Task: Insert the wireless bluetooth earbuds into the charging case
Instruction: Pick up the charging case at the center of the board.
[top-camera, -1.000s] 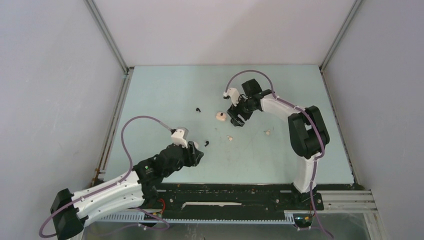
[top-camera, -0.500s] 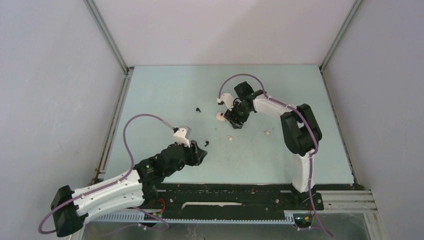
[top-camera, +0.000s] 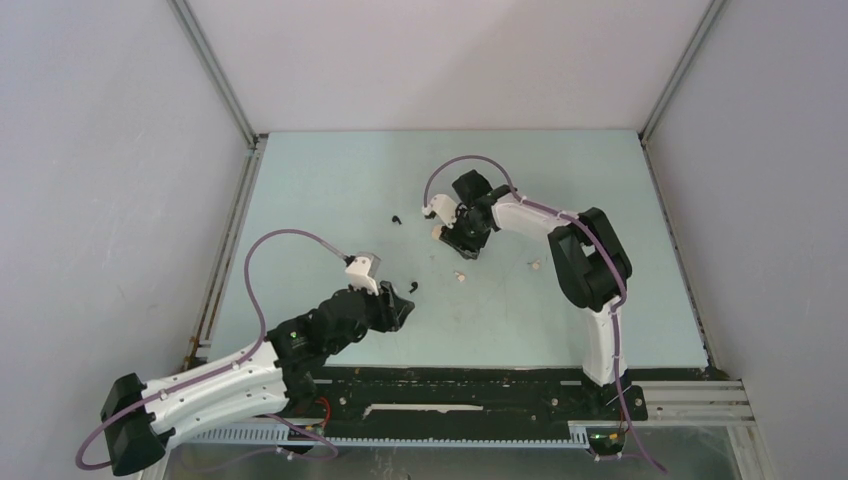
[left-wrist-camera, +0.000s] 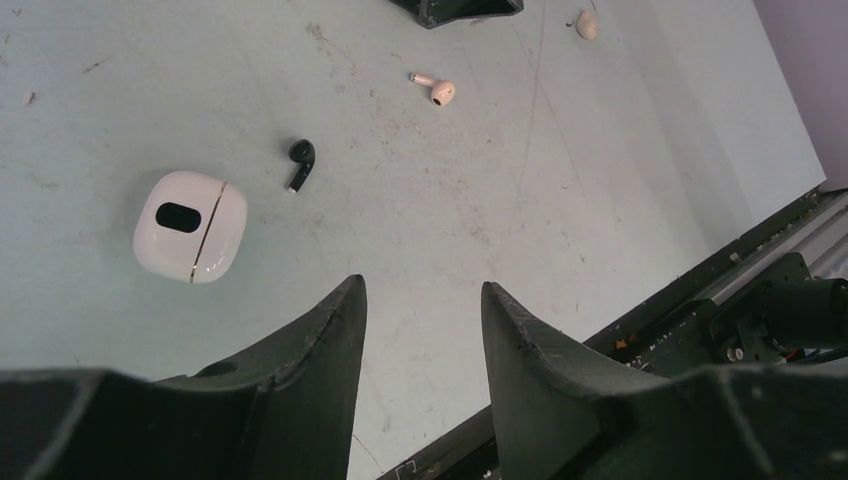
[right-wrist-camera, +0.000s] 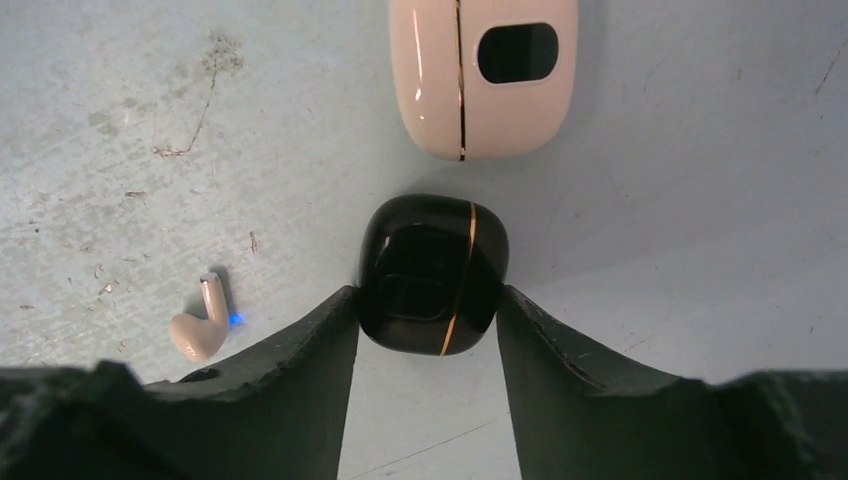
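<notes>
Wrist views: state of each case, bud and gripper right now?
black case: lid shut, gripped
pink case: lid shut, lying free
white case: lid shut, lying free
black earbud: loose, near the white case
pink earbud: loose, blue light on
left gripper: open, empty
right gripper: shut on the black case

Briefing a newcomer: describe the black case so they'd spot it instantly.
Find the right gripper near the table's middle. The black case sits between its fingertips, beside the pink case. Its neighbour is pale pink; this one is glossy black.
</notes>
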